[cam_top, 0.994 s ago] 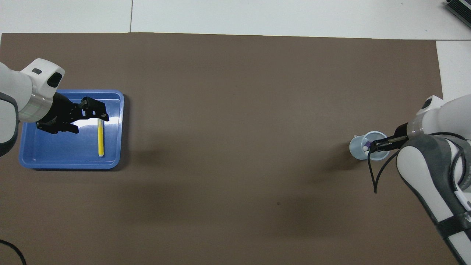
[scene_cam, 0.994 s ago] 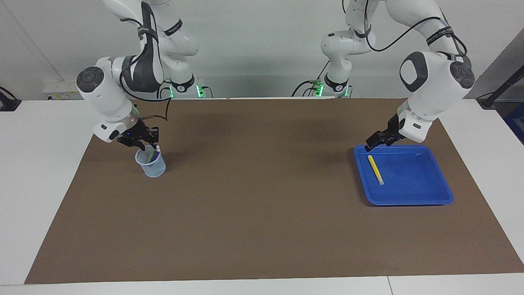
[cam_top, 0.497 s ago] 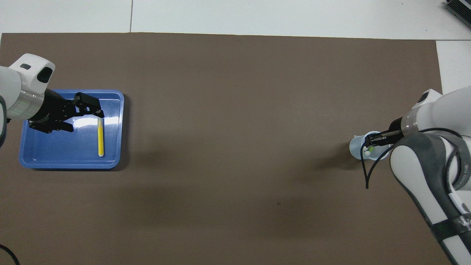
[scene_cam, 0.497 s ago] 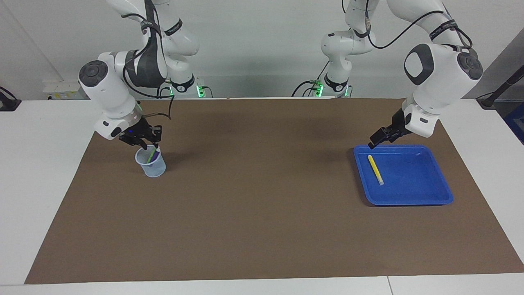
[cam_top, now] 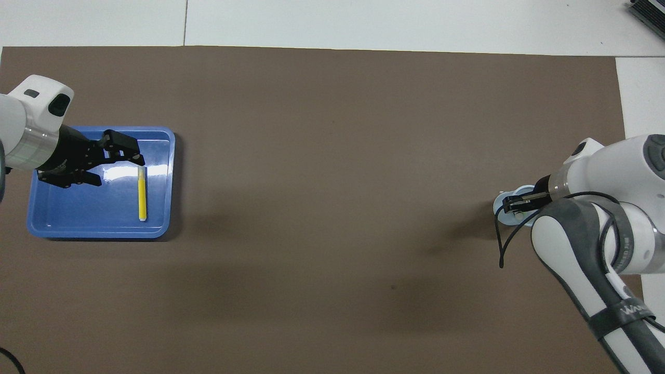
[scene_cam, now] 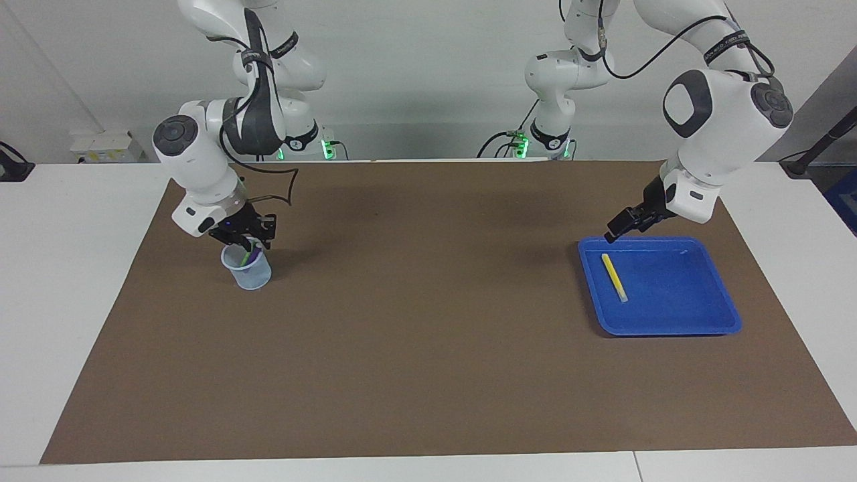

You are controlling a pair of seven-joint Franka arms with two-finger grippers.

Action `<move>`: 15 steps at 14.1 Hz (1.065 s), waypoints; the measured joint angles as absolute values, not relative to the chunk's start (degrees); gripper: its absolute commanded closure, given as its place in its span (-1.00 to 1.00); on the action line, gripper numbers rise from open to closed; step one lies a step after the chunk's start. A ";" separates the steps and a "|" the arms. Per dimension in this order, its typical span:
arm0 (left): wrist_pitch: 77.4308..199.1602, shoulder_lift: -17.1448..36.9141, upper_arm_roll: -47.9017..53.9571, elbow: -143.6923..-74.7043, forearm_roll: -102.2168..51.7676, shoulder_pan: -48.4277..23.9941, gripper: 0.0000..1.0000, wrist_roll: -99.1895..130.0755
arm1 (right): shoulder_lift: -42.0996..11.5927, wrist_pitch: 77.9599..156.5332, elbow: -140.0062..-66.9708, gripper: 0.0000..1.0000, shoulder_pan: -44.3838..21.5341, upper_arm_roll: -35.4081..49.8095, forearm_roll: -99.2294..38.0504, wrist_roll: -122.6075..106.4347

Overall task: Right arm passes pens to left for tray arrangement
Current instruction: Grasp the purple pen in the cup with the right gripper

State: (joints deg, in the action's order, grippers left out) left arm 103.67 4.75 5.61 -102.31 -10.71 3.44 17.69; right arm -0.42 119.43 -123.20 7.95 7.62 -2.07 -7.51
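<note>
- While the left gripper (scene_cam: 614, 231) hangs over the shallow bright blue plastic tray (scene_cam: 696, 314), its fingers are spread wide, holding nothing.
- The slim yellow pen (scene_cam: 614, 277) lies flat in that tray.
- The right gripper (scene_cam: 251, 241) sits over the small clear cup (scene_cam: 248, 269) (green and purple pens (scene_cam: 248, 256) stand inside); I cannot tell whether it pinches one.
</note>
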 measured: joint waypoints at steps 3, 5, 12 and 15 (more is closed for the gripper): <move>103.67 4.59 5.61 -102.31 -10.71 3.44 -1.00 17.74 | -0.42 119.55 -123.63 0.24 7.95 7.62 -2.07 -7.51; 103.67 4.56 5.61 -102.31 -10.71 3.44 -1.00 17.77 | -0.41 119.78 -123.80 0.32 7.97 7.60 -2.07 -7.51; 103.73 3.55 5.61 -102.30 -10.81 3.44 -1.00 21.64 | -0.35 120.16 -124.27 0.66 8.67 7.46 -2.02 -7.73; 103.76 3.00 5.80 -102.30 -10.92 3.34 -1.00 23.85 | 0.48 120.00 -124.37 1.00 9.08 7.45 -2.01 -10.26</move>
State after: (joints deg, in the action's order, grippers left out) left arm 103.76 3.00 5.80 -102.30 -10.92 3.34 23.85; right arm 0.48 120.00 -124.37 9.08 7.45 -2.01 -10.26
